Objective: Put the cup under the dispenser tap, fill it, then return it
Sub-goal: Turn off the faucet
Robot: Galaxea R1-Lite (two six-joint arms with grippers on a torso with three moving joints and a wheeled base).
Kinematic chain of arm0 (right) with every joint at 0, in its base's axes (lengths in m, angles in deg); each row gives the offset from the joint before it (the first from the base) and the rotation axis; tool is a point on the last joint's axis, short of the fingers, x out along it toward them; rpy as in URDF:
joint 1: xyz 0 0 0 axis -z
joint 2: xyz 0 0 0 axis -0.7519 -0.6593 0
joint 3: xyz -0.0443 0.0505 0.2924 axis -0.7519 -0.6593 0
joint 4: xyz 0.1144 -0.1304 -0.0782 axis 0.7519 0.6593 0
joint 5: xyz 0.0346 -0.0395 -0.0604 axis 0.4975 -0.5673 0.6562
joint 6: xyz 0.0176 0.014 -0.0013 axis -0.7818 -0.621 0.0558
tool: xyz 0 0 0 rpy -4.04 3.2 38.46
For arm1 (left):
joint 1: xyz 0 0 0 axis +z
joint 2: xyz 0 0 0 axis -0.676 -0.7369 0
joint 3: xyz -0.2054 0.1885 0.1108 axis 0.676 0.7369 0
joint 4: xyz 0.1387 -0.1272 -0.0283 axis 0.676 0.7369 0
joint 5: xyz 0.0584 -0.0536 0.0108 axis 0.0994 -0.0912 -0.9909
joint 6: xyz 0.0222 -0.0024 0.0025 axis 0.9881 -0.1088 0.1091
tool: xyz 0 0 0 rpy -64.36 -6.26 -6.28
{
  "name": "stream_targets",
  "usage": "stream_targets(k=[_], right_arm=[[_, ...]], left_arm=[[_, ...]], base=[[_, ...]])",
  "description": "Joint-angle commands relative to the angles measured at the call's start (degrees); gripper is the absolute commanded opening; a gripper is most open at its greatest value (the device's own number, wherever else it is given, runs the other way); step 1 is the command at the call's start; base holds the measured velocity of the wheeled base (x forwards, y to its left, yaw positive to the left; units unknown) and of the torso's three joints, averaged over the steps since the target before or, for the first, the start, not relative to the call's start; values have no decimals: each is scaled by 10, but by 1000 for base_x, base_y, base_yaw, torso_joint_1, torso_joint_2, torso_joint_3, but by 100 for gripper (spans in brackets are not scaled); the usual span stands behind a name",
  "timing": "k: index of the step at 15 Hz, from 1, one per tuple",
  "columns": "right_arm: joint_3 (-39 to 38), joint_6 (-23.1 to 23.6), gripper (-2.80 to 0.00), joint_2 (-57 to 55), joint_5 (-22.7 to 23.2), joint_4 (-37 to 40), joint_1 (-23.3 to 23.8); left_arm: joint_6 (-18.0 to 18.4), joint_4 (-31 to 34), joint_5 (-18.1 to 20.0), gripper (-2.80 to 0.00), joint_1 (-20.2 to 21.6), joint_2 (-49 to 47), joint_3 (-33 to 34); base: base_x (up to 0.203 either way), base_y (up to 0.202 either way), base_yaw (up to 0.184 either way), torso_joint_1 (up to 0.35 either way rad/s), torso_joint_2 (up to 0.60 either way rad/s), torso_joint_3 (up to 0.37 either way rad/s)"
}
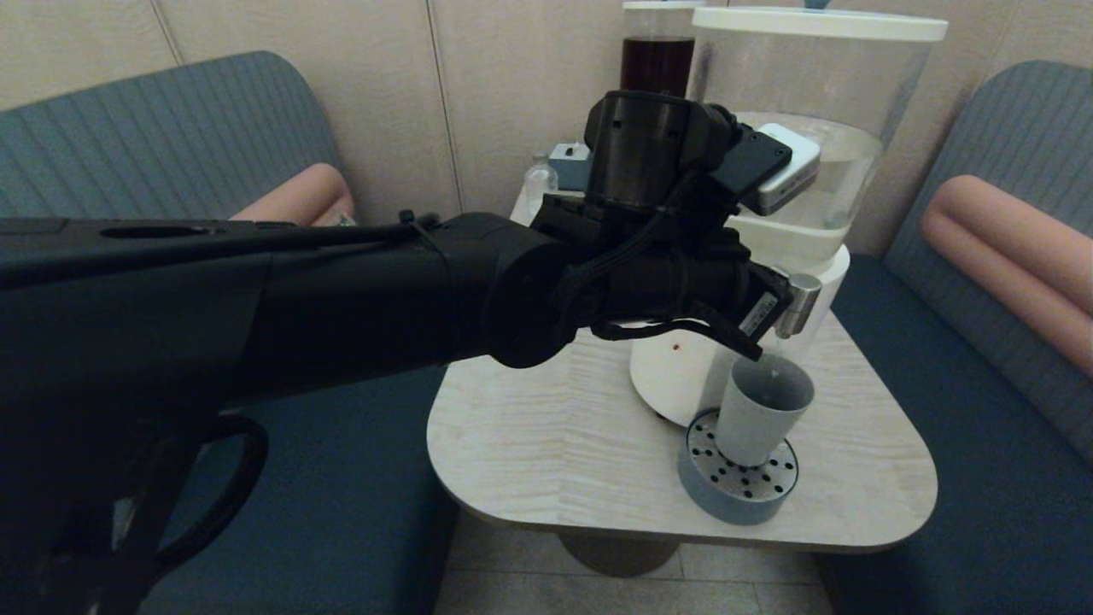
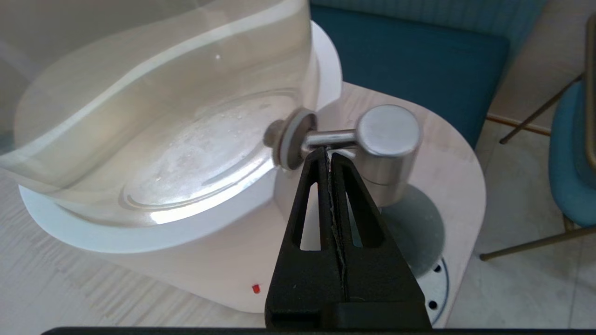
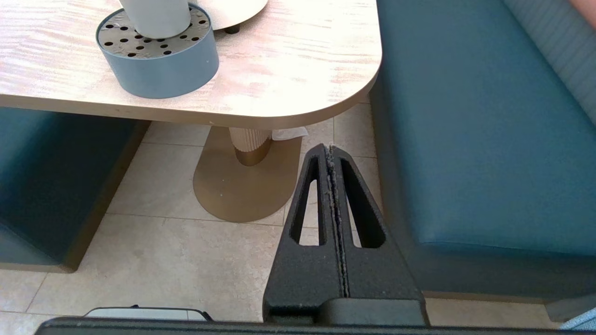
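Observation:
The pale grey cup stands upright on a round perforated drip tray, directly below the brushed-steel dispenser tap. My left gripper reaches across the table and is shut with nothing between its fingers. In the left wrist view the left gripper has its tips against the thin horizontal stem of the tap. The cup shows under the spout. My right gripper hangs shut and empty over the floor beside the table. Its view shows the cup on the tray.
The large dispenser with clear liquid stands on a white base at the back of the pale wood table. Behind it are a dark-liquid dispenser and a small clear bottle. Blue benches flank the table.

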Motion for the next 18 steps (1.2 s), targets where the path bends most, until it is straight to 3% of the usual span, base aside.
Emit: stream_targets(k=[1,7,13,18], right_arm=[[0,0,-280,0,0,0,0],[0,0,-280,0,0,0,0],[0,0,-280,0,0,0,0],[0,0,-280,0,0,0,0]], left_arm=[[2,-3,1,-280,0,-5,0],[2,-21,1,-280,-1,-14,-7],[2,-106,1,-280,-1,-28,-6],[2,-114,2,-280,-5,-36,-6]], base=[[0,0,0,0,0,0],[0,0,0,0,0,0],[0,0,0,0,0,0],[0,0,0,0,0,0]])
